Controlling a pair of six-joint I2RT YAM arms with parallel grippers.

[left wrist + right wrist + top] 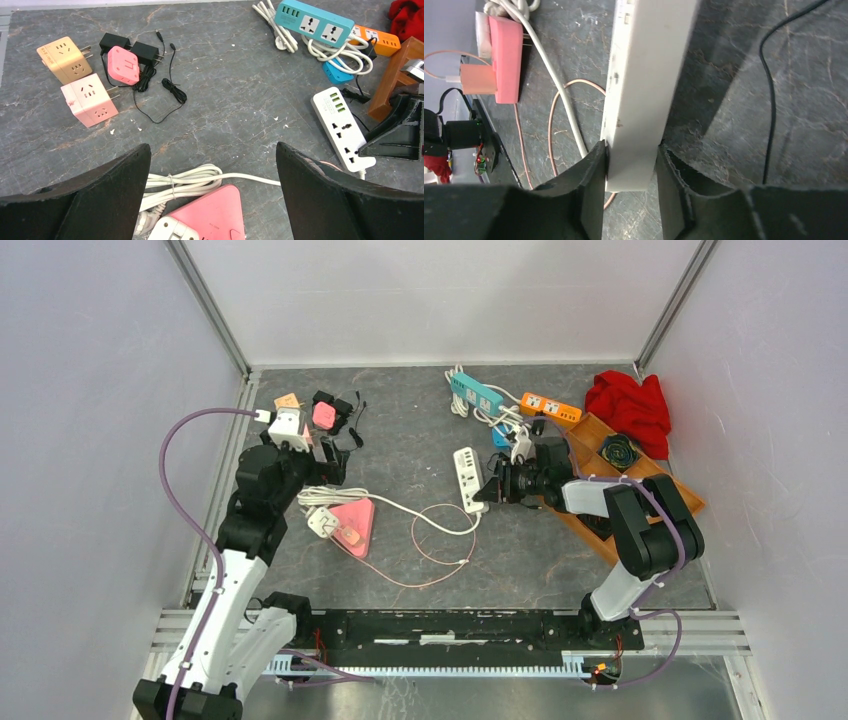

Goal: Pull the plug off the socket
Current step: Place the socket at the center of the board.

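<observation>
The white plug [172, 231] is sitting in the pink triangular socket block [215, 215] at the bottom centre of the left wrist view, left of centre on the bench [225, 75] in the top view. Its bundled white cable [195, 177] is running off toward the white power strip [468, 478] in the middle. The plug is looking like a small, hard plastic body: light, stiff and smooth-sided, probably held only by the friction of its pins. The pink block is looking just as light, so it is likely to lift or slide along with the plug unless something is bracing it. The soft cable is a poor place to pull. The better hold is across the plug's flat sides, close to the socket face, drawing straight out along the pins. The left pincer [212, 146] is hanging spread wide above the block, touching nothing, with that arm reaching forward up the left side of the top view and its wrist tipping down. The right arm is folding back on itself at the right, with its forearm reaching leftward and low. The right pincer [630, 150] is pinching the near end of the power strip, one finger on its socket face and one on its underside, though how firmly it is pressing is hard to tell from the wrist view.
</observation>
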